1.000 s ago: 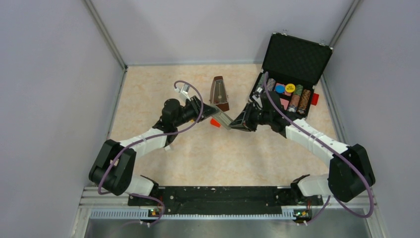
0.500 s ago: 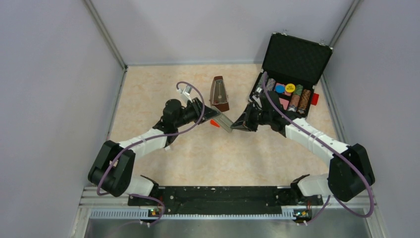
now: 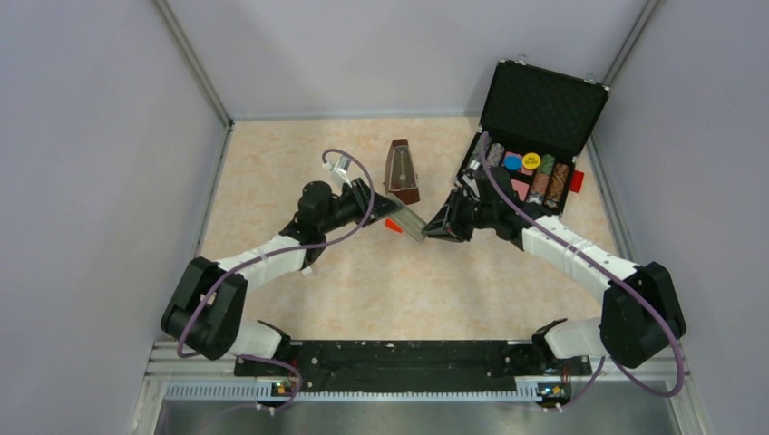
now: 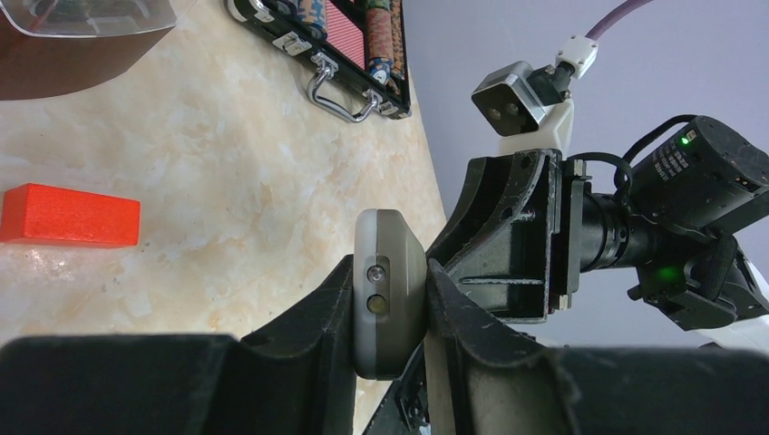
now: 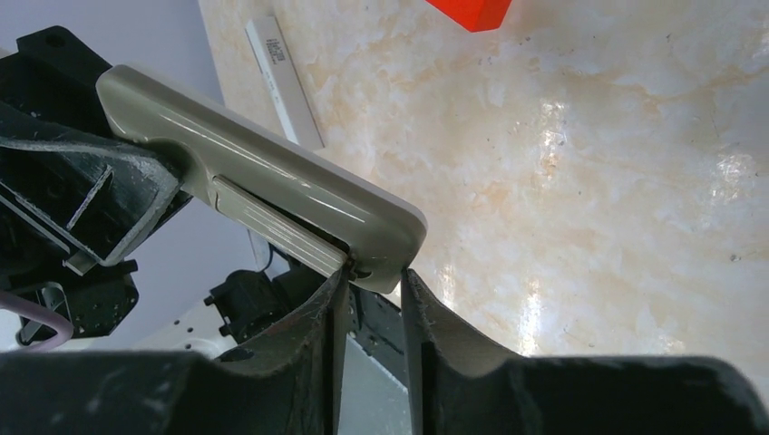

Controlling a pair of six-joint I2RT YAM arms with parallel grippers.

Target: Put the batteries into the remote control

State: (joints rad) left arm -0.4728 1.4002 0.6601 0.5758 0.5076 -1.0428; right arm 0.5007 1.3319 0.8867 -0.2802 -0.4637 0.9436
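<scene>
The bench (image 3: pixel 272 163) is a pale, marbled beige slab. A brown metronome (image 3: pixel 400 170) lies on it toward the back, near the middle. At the back right stands an open black case (image 3: pixel 542 109) with rows of chips inside. A small red piece (image 3: pixel 577 181), perhaps a block, sits just beside the case's right edge. A red-orange block (image 3: pixel 394 225) lies near the bench's centre. A slim white bar (image 5: pixel 283 82) lies flat well left of it.

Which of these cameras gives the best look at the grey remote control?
The right wrist view: the flat grey plastic remote control shows most of its length there, with its cover panel in plain sight. The left wrist view shows only its end, clamped in the left pincer. In the top view it is a tiny distant sliver.
</scene>
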